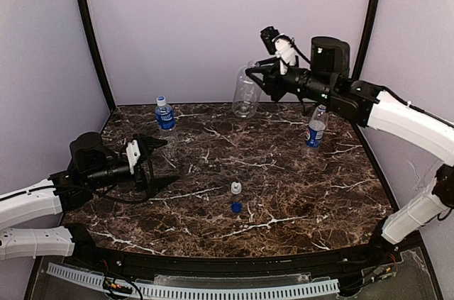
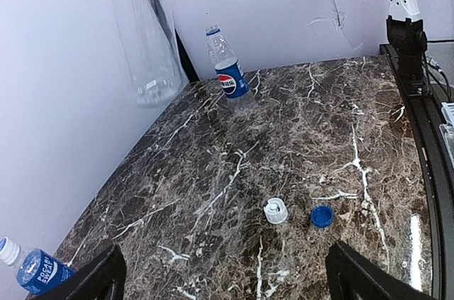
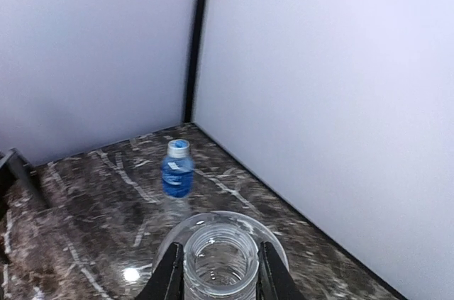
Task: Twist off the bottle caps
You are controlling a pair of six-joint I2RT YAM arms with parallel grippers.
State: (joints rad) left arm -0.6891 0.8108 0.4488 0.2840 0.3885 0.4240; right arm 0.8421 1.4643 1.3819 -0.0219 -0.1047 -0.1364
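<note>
The unlabelled bottle [image 1: 246, 91], uncapped thin clear plastic, is clamped at the neck by the right gripper [image 3: 216, 271], aloft at upper centre. It is best lowered upright onto the glossy veined marble table [image 1: 298, 193] and freed only once its base sits flat. The left gripper [image 1: 152, 165] is spread empty at lower left, and a white cap [image 1: 235, 187] and a blue cap [image 1: 236, 207], small and round, lie loose at centre.

The table [image 1: 284, 193] is dark brown stone with thin white lines. Pale purple walls [image 1: 227, 23] stand around it. Black poles [image 1: 89, 30] run up the back corners.
</note>
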